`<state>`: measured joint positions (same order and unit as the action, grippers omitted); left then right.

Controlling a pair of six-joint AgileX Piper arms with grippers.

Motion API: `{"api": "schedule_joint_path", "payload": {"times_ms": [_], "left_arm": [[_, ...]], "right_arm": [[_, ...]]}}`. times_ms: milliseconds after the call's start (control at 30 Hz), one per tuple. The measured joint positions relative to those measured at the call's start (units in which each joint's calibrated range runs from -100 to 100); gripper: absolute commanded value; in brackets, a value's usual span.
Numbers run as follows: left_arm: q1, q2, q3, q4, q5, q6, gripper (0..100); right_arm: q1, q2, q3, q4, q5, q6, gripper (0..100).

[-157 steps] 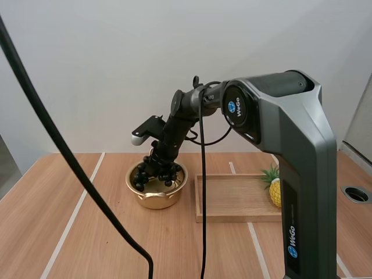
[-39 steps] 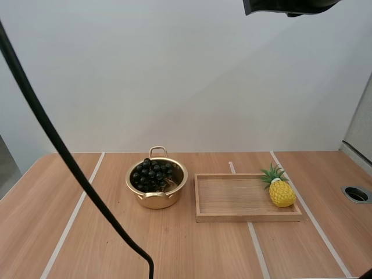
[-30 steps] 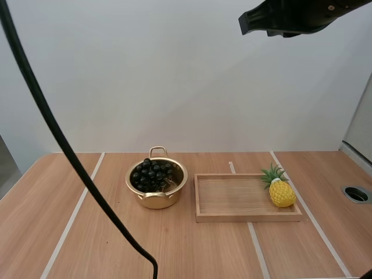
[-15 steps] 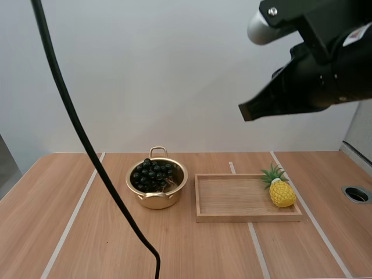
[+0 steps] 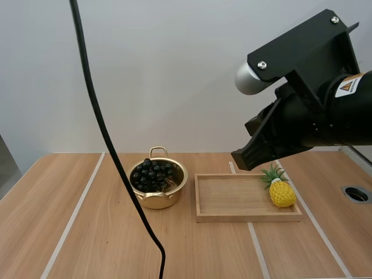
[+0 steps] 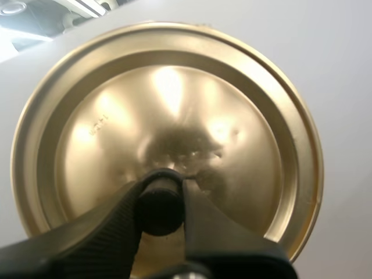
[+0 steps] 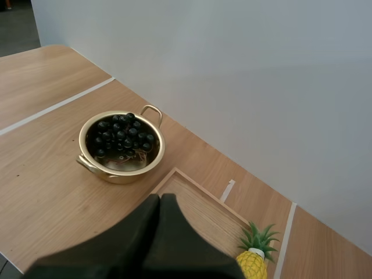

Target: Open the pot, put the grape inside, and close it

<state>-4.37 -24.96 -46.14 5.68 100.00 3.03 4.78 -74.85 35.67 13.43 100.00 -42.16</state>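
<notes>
L hand (image 6: 161,202) grips lid (image 6: 174,110); R hand (image 7: 160,204) closed, empty, now lower, above tray (image 5: 250,217).

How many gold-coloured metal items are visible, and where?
2. The round gold pot holding black grapes stands beside the wooden tray; the gold lid is pinched at its knob by the left gripper.

High view looks forward-down over table (image 5: 52,232). Right wrist, high up, shares pot (image 7: 119,174) and tray (image 7: 200,209). Left wrist sits close on lid (image 6: 168,104).

Gold pot (image 5: 156,200), black grapes (image 5: 150,174), gold lid (image 6: 174,99), pale wood tray (image 5: 247,218), yellow-and-green pineapple (image 5: 282,194).
</notes>
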Motion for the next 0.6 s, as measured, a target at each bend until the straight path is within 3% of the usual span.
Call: {"api": "schedule_joint_path", "payload": {"times_ms": [333, 600], "left_arm": [[0.0, 0.1, 18.5, -3.7, 0.0, 3.3, 0], [0.0, 0.1, 36.7, -8.2, 0.0, 9.5, 0]], "right_arm": [[4.7, -0.4, 0.0, -5.6, 0.0, 4.1, 0], [5.9, -0.8, 0.0, -8.4, 0.0, 5.4, 0]]}}
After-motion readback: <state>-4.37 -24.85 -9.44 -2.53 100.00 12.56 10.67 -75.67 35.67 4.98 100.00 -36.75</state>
